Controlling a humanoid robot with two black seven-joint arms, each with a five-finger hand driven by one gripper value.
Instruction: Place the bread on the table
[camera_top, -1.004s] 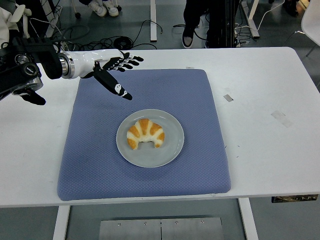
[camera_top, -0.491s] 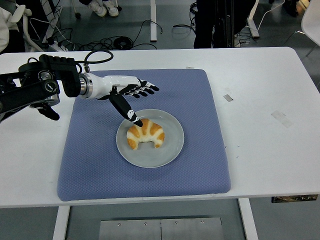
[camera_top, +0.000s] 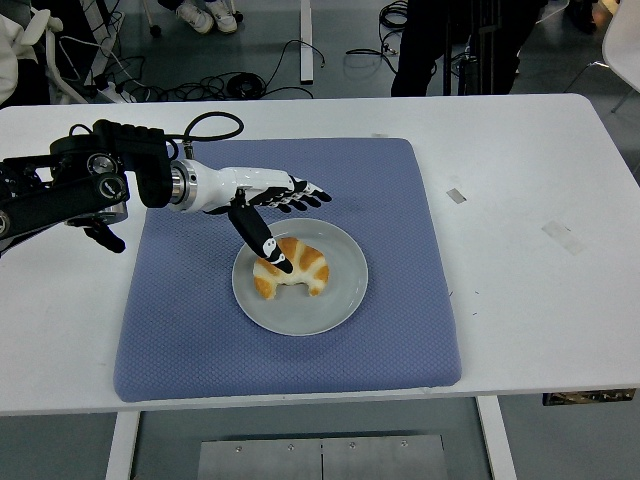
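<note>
Head view showed me the bread (camera_top: 291, 267), a crescent on the plate (camera_top: 337, 305) mid-mat (camera_top: 200, 330), long axis left-right across the surface (camera_top: 520, 300), tips toward the near edge. Left hand (camera_top: 268, 205) hovered above, fingers (camera_top: 305, 192) spread wide, thumb over the bread.

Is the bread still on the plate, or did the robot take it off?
On the plate. The bread lies on the grey plate, and the left hand hovers open over it, not gripping.
</note>
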